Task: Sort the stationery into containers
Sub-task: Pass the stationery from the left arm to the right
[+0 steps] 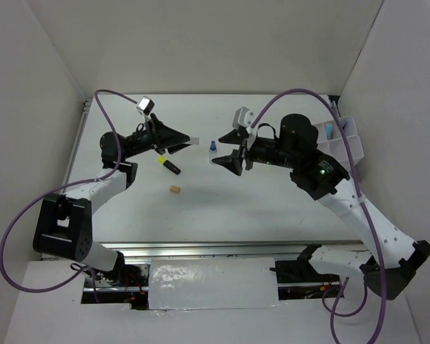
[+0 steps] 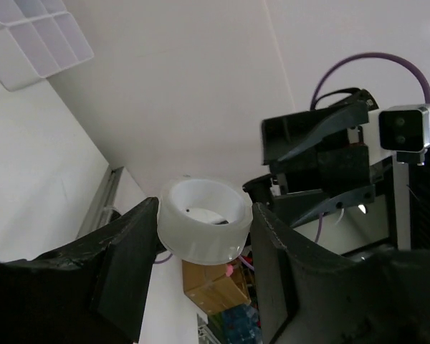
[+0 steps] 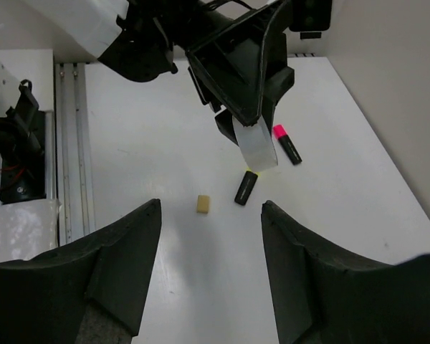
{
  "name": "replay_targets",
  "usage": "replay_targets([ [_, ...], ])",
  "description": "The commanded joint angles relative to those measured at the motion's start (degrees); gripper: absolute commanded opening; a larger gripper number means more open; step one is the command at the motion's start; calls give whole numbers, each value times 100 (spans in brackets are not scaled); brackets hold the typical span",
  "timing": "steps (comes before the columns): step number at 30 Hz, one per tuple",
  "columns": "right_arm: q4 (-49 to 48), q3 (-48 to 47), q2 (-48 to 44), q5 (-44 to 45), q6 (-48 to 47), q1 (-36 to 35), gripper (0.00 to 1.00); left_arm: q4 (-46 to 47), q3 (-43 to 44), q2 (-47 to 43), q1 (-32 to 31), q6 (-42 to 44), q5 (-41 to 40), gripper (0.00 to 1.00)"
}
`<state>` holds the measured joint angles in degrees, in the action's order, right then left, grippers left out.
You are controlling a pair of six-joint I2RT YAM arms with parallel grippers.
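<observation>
My left gripper (image 1: 192,141) is shut on a white translucent tape roll (image 2: 204,222) and holds it above the table; the roll also shows in the right wrist view (image 3: 256,143). My right gripper (image 1: 220,153) is open and empty, facing the left one. A tiny blue-capped bottle (image 1: 213,145) stands on the table, far below its fingertips. A yellow highlighter (image 1: 169,165) and a tan eraser (image 1: 175,189) lie below the left gripper. The right wrist view shows the eraser (image 3: 203,204), the yellow highlighter (image 3: 246,187) and a pink highlighter (image 3: 287,143). The clear organiser tray (image 1: 346,140) stands at the far right.
White walls close in the table on the left, back and right. A metal rail (image 1: 77,140) runs along the left edge. The tray's compartments show in the left wrist view (image 2: 36,36). The right arm's body (image 1: 301,147) lies between its gripper and the tray.
</observation>
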<state>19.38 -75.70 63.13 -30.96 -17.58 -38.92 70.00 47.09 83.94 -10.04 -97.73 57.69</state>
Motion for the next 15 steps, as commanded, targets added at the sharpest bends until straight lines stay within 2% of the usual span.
replay_targets([
  [1,-610,64,234,283,-323,-247,65,1833,37,-238,-217,-413,14,31],
  [5,-855,64,611,591,-553,-503,66,1772,98,-308,-393,-352,163,31],
  [12,-822,-243,955,503,-711,-512,66,1693,81,-396,-525,-273,234,30],
  [15,-787,-226,964,486,-825,-512,60,1649,81,-414,-542,-246,251,30],
])
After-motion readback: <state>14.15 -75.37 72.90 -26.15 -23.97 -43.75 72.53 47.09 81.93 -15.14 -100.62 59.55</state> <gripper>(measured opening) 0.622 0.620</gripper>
